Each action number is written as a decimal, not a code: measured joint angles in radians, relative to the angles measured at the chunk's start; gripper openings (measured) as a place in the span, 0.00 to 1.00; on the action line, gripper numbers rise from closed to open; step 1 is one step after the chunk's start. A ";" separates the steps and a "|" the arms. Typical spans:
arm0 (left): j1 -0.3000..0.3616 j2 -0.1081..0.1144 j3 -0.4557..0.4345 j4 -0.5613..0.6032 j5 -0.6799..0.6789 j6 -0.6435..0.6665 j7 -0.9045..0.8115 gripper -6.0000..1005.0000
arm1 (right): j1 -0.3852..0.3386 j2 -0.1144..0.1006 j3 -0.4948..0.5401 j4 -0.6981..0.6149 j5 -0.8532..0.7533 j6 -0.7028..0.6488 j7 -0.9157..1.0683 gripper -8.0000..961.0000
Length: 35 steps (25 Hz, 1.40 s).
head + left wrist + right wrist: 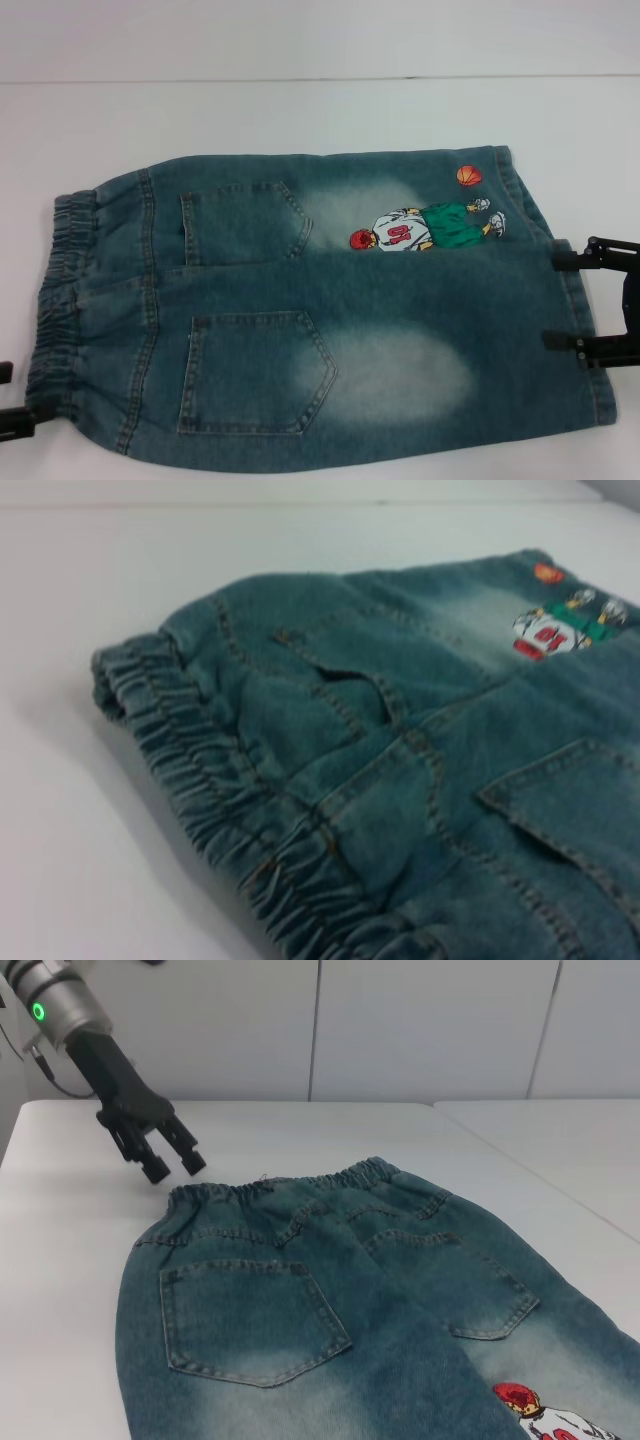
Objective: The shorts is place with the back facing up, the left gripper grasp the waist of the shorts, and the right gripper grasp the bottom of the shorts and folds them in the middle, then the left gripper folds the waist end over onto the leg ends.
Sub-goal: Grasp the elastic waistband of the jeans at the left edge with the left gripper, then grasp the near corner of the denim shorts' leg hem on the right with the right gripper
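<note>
On the white worktop (300, 110) the shorts (330, 310) lie flat, my spread left gripper (168, 1160) off the waist at nine o'clock and spread right gripper (575, 300) over the hems at three, so either may pinch only one layer.

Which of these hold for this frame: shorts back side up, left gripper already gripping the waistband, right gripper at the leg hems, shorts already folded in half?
1. The shorts lie with the patch pockets up: true.
2. The left gripper is clamped on the waist of the shorts: false; its fingers are open, hovering beside the band.
3. The right gripper sits at the bottom of the shorts: true, fingers open.
4. The shorts are folded in half: false; they lie spread flat on the table.
</note>
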 joint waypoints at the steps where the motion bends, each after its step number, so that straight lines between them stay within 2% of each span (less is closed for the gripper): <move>1: -0.004 -0.001 0.007 -0.010 0.011 -0.015 -0.001 0.87 | 0.000 0.000 0.000 0.000 0.000 0.000 0.000 0.92; 7: -0.012 -0.002 0.028 -0.037 0.037 -0.055 -0.011 0.87 | 0.004 0.000 -0.001 0.003 -0.001 0.003 0.000 0.92; 19: -0.017 -0.001 0.044 -0.035 0.037 -0.029 -0.011 0.87 | 0.006 0.002 -0.002 0.005 -0.001 0.007 0.000 0.92; 29: -0.044 -0.003 0.050 -0.027 0.038 -0.027 -0.023 0.46 | -0.004 0.008 0.002 -0.006 -0.002 0.001 0.011 0.92; 35: -0.051 -0.002 0.051 -0.030 0.038 -0.026 -0.041 0.30 | -0.008 0.005 0.003 -0.011 -0.003 -0.004 0.033 0.92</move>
